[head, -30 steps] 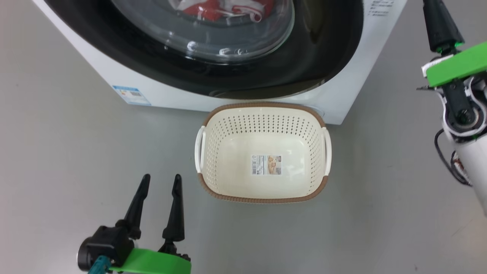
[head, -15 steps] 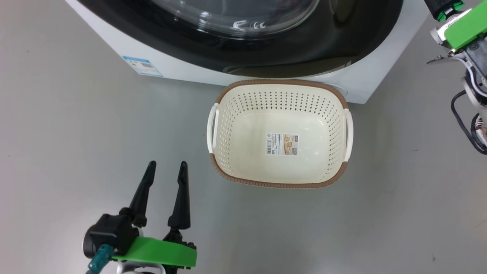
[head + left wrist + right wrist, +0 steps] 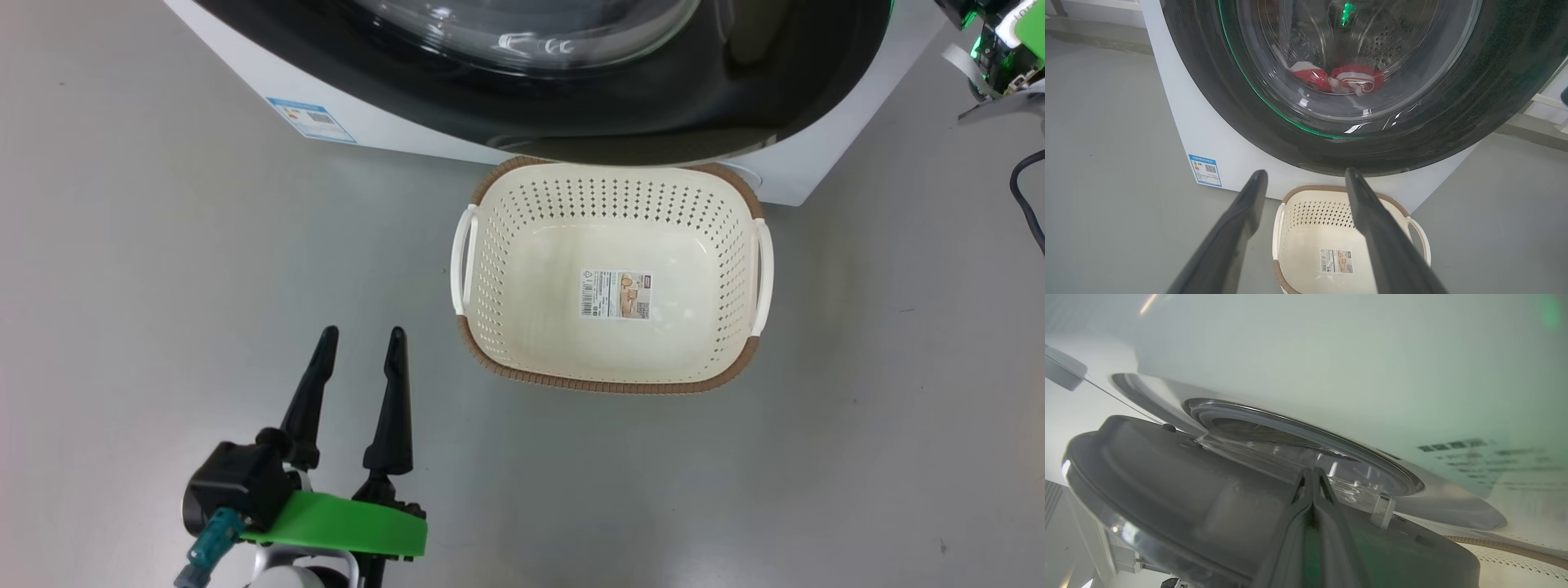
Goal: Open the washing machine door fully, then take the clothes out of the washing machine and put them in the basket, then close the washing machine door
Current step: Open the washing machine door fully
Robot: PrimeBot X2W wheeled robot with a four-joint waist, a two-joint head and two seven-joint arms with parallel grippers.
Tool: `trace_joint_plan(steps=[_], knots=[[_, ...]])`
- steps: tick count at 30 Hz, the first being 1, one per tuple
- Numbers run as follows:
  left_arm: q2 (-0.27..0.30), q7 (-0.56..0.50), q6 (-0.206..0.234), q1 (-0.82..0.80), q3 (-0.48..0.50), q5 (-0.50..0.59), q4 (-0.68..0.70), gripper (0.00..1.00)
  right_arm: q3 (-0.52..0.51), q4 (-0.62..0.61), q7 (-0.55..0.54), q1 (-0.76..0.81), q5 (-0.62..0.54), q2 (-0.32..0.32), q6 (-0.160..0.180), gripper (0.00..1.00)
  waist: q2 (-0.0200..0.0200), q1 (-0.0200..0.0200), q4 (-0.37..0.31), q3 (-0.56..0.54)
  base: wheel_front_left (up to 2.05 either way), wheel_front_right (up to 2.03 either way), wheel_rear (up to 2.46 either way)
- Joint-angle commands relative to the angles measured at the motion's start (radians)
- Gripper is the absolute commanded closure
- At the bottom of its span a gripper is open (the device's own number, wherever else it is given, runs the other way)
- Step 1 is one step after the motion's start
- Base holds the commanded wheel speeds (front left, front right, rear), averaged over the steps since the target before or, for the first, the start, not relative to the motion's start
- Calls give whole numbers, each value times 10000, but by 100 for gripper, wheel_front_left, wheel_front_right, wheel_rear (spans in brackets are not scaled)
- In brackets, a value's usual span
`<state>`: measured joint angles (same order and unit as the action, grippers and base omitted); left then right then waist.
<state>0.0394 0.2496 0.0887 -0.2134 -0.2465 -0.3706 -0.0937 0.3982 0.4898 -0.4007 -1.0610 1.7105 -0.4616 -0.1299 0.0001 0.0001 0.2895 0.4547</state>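
Right end effector (image 3: 1312, 475) forward, behind door (image 3: 1167, 486)

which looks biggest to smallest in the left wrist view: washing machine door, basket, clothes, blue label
1. washing machine door
2. basket, though the frame edge cuts it off
3. clothes, partly seen through the door and farther away, so their true size is unsure
4. blue label

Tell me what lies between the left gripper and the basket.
Bare grey floor; the head view shows the left gripper and the basket apart.
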Motion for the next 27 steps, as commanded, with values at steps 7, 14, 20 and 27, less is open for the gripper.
trace_joint_plan(steps=[7,14,20,27], knots=[[108,122,65,-23,298,-71,188,0,-136,-246,-971,424,184,417,-8,100,-1,0,10,-321,0,0,0],[108,122,-42,262,355,67,91,0,-340,-300,-1442,1070,61,782,-8,100,-1,0,-86,-950,0,0,0],[108,122,-108,490,390,139,46,0,-489,-465,-1845,1585,-64,1066,-8,100,-1,0,-173,-1356,0,0,0],[108,122,-213,715,398,192,33,0,-618,-683,-2229,2284,-249,1367,-8,100,-1,0,-296,-1744,0,0,0]])
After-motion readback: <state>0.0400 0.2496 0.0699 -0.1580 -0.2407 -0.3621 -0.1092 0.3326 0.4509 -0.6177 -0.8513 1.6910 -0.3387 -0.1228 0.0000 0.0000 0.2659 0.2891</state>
